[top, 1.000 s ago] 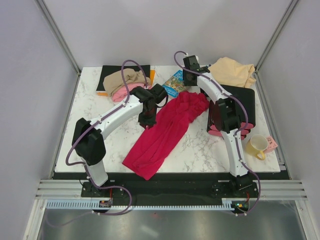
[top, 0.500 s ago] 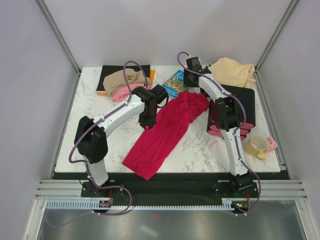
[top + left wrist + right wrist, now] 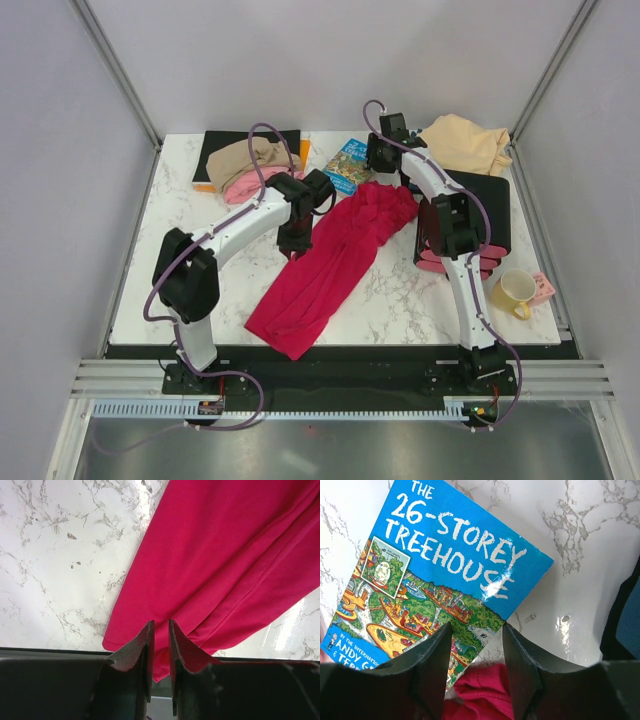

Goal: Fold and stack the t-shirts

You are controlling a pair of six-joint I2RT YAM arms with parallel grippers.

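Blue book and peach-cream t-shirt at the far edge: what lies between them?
The right gripper and its wrist, poised over the book's corner, as the top external view shows.

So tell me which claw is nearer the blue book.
Right. The right claw hangs open directly over the blue book's near edge. The left claw sits well off toward the near left, hanging above the red t-shirt's side edge.

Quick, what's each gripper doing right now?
Left gripper: jaws nearly closed, holding nothing, above the red t-shirt edge.
Right gripper: jaws open, holding nothing, above the blue book.
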